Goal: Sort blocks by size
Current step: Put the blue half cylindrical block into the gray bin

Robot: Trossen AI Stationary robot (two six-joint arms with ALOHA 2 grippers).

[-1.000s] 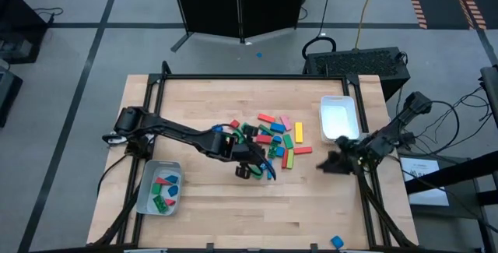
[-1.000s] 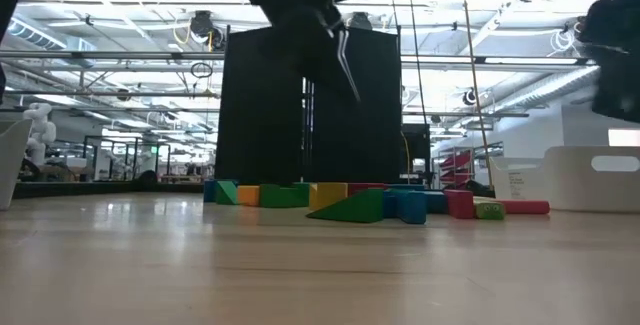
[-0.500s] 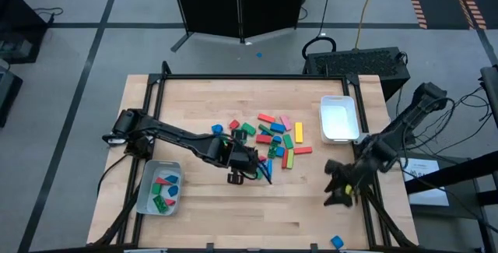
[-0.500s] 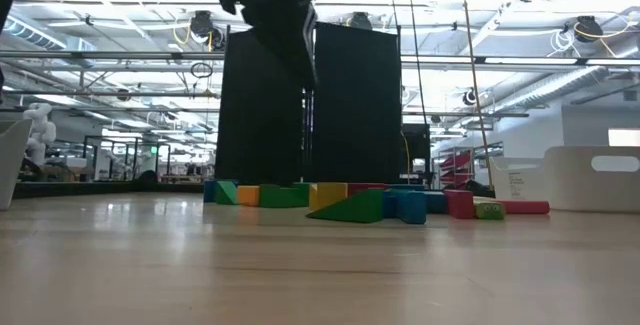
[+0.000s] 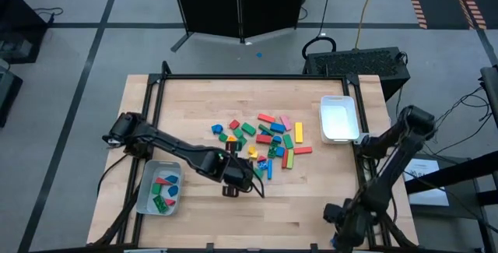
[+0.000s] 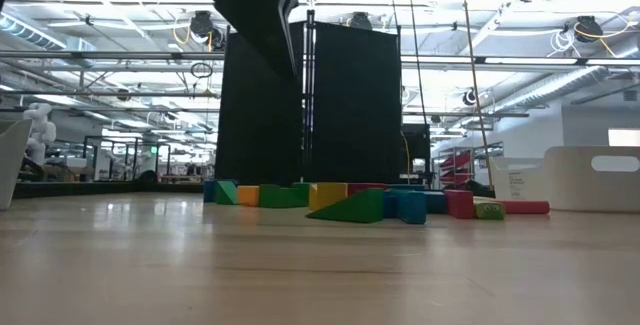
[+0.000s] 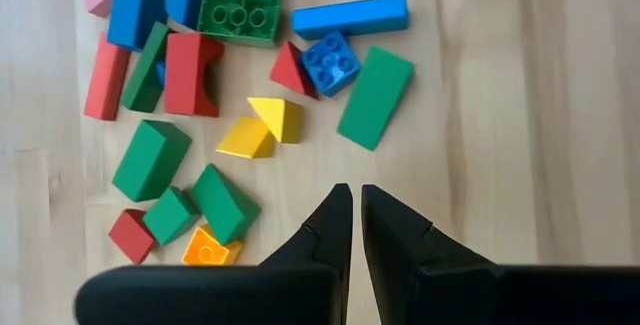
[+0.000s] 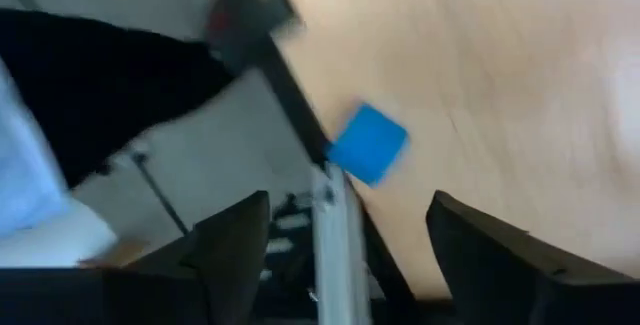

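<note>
The blocks (image 5: 263, 136) lay clustered mid-desk; my left gripper (image 5: 229, 190), fingers together and empty, had backed off just beside them. My right gripper (image 5: 339, 223), fingers apart, had swung to the desk's (image 5: 194, 97) near-right corner, toward a stray blue block (image 8: 367, 143).

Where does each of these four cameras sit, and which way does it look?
High: overhead, straight down on table, both arms.
Low: tabletop height, level towards the blocks; one arm hangs above.
Left wrist: over the blocks, shut left claw below.
Right wrist: at table's edge, blue square, open right claw.
High and left wrist share the block pile.
</note>
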